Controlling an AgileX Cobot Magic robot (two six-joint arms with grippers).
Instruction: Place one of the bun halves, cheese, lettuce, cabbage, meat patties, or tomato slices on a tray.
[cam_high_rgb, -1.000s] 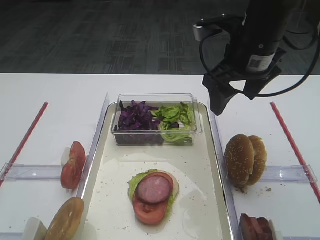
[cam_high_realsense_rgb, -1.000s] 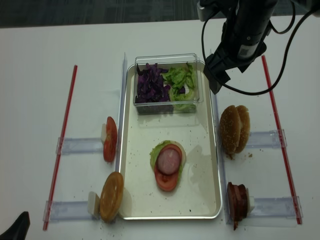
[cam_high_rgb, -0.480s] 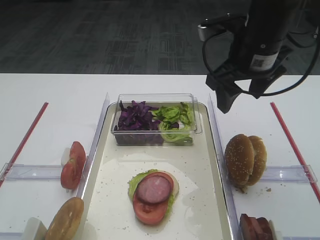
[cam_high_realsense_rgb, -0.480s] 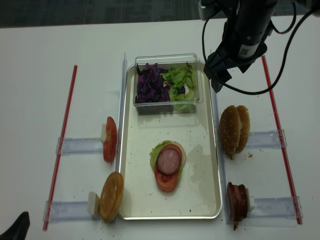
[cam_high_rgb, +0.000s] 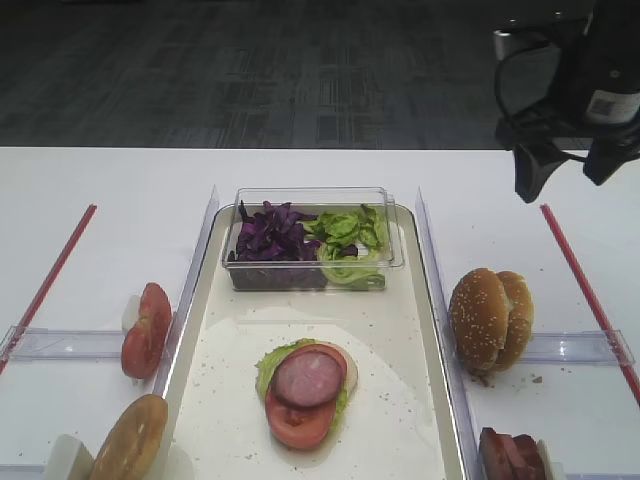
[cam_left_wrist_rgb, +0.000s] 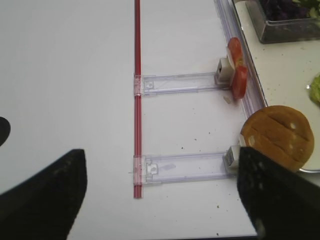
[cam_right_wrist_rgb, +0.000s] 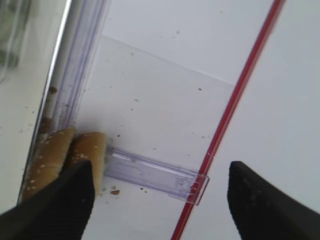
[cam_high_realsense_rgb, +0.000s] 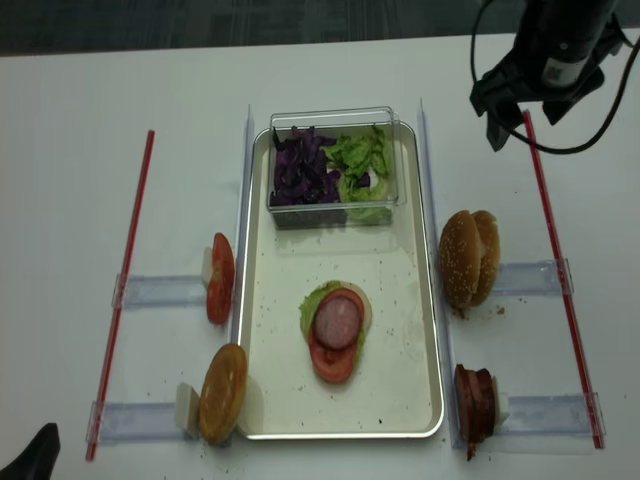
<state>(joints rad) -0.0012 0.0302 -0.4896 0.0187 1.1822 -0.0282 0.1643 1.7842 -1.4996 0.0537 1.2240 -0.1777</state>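
Note:
The cream tray (cam_high_rgb: 400, 330) carries a stack of lettuce (cam_high_rgb: 268, 362), a tomato slice (cam_high_rgb: 295, 425) and a meat patty (cam_high_rgb: 308, 377). A clear box at its back holds purple cabbage (cam_high_rgb: 268, 235) and more lettuce (cam_high_rgb: 348, 240). Sesame bun halves (cam_high_rgb: 490, 318) stand right of the tray, meat patties (cam_high_rgb: 510, 455) nearer. Tomato slices (cam_high_rgb: 145, 330) and a bun half (cam_high_rgb: 130, 438) stand on the left. I cannot make out any cheese. My right gripper (cam_high_rgb: 562, 175) hangs open and empty, high over the table's back right. My left gripper (cam_left_wrist_rgb: 160, 200) is open, empty, left of that bun half (cam_left_wrist_rgb: 277, 135).
Red strips (cam_high_realsense_rgb: 125, 280) (cam_high_realsense_rgb: 560, 270) run down both sides of the table. Clear plastic holders (cam_high_realsense_rgb: 160, 292) (cam_high_realsense_rgb: 530, 278) lie across them beside the tray. Clear upright rails (cam_high_rgb: 190, 280) flank the tray's long sides.
My right arm has swung to the right, away from the tray's back right corner, and now hangs over the table near the right red strip. The food has not moved.

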